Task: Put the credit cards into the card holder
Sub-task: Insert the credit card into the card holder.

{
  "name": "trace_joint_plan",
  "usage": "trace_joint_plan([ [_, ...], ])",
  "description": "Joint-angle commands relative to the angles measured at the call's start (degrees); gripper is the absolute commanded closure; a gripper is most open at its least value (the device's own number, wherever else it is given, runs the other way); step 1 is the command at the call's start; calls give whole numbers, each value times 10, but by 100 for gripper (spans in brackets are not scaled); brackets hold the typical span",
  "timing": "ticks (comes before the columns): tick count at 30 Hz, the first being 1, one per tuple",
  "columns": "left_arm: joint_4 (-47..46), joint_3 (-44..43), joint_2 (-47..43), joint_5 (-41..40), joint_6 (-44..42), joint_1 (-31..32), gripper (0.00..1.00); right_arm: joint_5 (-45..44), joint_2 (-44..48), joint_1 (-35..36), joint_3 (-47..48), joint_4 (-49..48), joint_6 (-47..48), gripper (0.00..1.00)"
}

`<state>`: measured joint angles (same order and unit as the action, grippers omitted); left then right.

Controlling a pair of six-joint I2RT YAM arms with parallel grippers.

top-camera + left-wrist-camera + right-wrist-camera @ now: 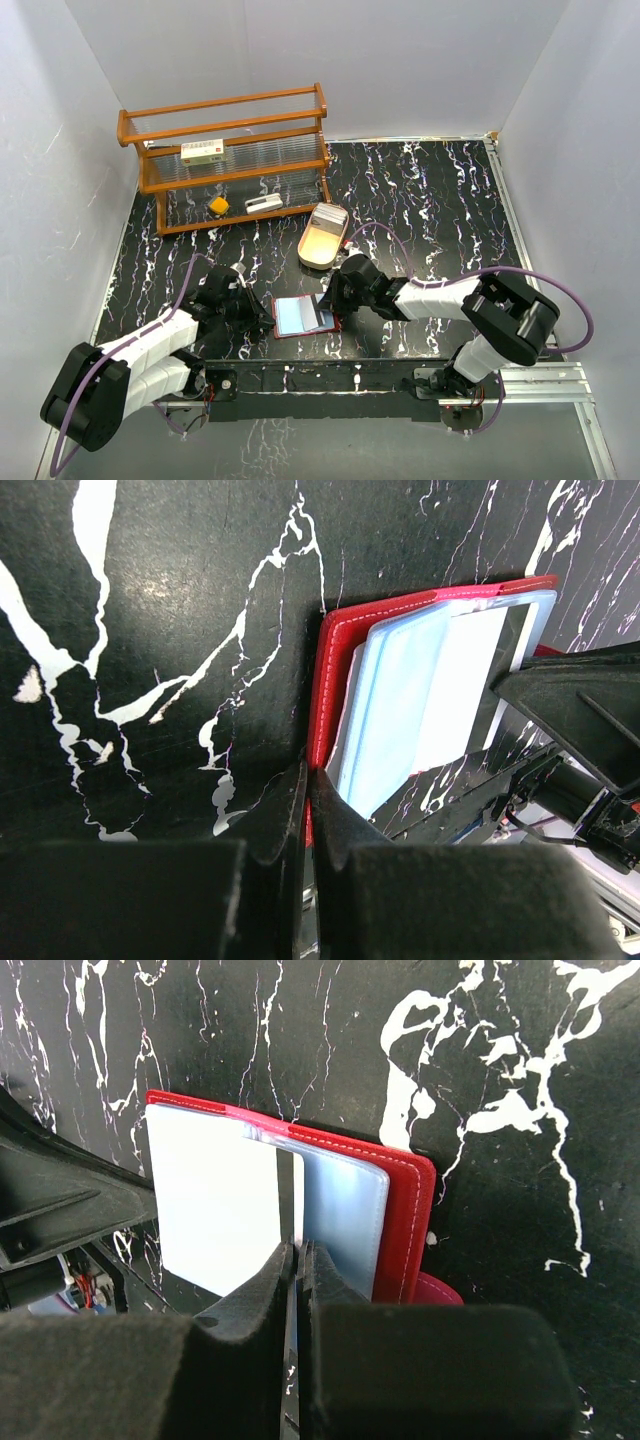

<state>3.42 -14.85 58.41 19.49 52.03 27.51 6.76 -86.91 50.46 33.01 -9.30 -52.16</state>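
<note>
The dark-red card holder [300, 318] lies open on the black marbled table, with its pale bluish pockets up. My left gripper [262, 312] is shut on its left red cover edge [335, 670]; the red edge runs into the left gripper [310, 780]. My right gripper [333, 305] is at the holder's right side. In the right wrist view the right gripper [297, 1250] is shut on a thin white credit card [289, 1195] with a black stripe, lying nearly flat over the pockets of the card holder [405, 1210]. More credit cards [331, 213] rest at the far end of the tan tray.
The tan oval tray [318, 250] lies just behind the holder. An orange wooden shelf [235, 160] stands at the back left with a white box with a yellow-green label [202, 152], a yellow object [219, 206] and a small white item [264, 203]. White walls enclose the table.
</note>
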Motion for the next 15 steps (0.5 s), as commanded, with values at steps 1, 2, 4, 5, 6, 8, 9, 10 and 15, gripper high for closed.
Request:
trace_joint_plan([
  [1,11,8,5,-4,-7,1,100,-12,-15,0,14,-7,14,100],
  [2,10,8,5,-1,-6,1,100,-13,-15,0,14,-10,11,100],
  [4,4,10,6,5,-3,1,100,-18,-14,0,13,-13,4,100],
  [5,0,13,6,7,-1,1,100,-22,-15,0,13,-12,0,100],
  [6,-3,16,6,7,0,1,100,-25,-16,0,12,-13,-3,100],
  [8,-7,23,8,5,3,0,100,-25,-17,1,14,-15,-5,100],
  [9,-8,25,8,6,4,1,100,-24,-16,1,15,-16,-7,100],
  [10,-11,27,8,8,4,1,100,-24,-15,1,15,-17,-9,100],
  [15,-12,23,7,10,5,1,100,-24,-9,1,14,-22,-18,100],
])
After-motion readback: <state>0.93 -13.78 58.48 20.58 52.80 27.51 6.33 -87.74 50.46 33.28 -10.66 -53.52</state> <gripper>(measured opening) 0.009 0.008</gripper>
